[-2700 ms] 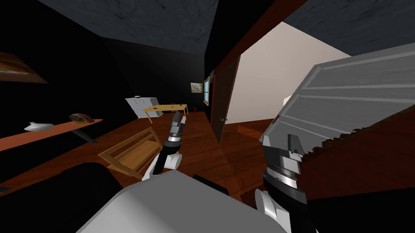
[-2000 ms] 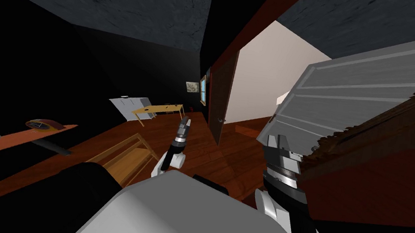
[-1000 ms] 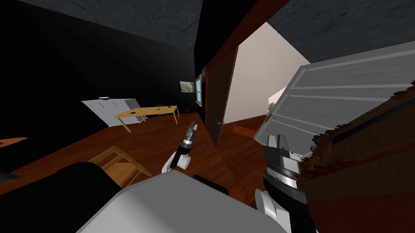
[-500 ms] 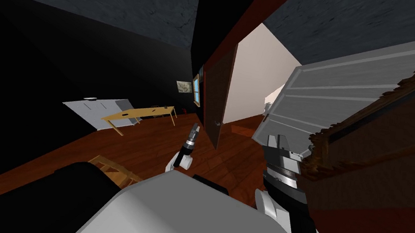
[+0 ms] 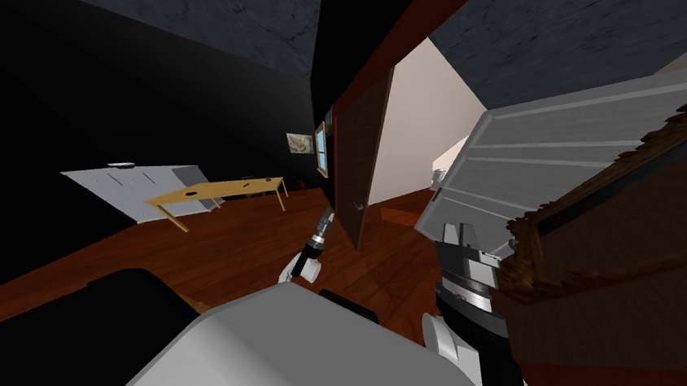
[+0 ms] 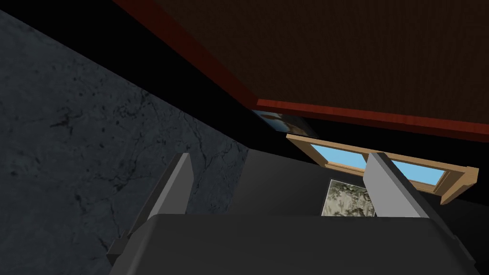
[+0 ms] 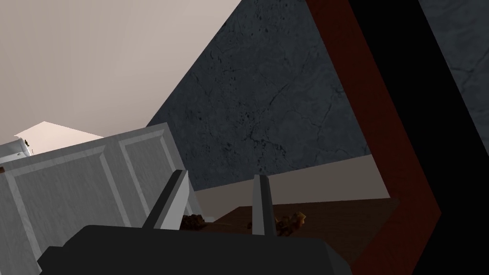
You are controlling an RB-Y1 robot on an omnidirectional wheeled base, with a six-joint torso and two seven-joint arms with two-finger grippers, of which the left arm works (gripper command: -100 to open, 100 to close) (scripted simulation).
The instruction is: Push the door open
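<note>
The door (image 5: 575, 162), which I take to be the dark brown one because the left arm is near it, stands in the middle of the head view, already at an angle to the opening beside it.

Far left, a yellow bench (image 5: 215, 191) stands on the wooden floor (image 5: 246, 240), with a pale grey slab (image 5: 126, 180) beside it. Next comes the left pincer (image 5: 325, 219), raised over the floor just beside the edge of a dark brown door (image 5: 360, 147). Its fingers stand wide and hold nothing. Past the brown door, a beige wall (image 5: 415, 130) shows through the opening. Then comes the grey door, and at its lower corner the right pincer (image 5: 458, 230). Its fingers are narrowly apart with nothing between them, and they point upward alongside the panels. Whether it touches the grey door I cannot tell. Rightmost is a brown surface (image 5: 640, 231) with an ornate carved frame, nearer than the grey door.

The risks, as I judge them:
- The left fingers, so near the door's edge, may slide off it, and the push is lost.
- The left arm, so near the brown door, may catch it if the body turns.
</note>
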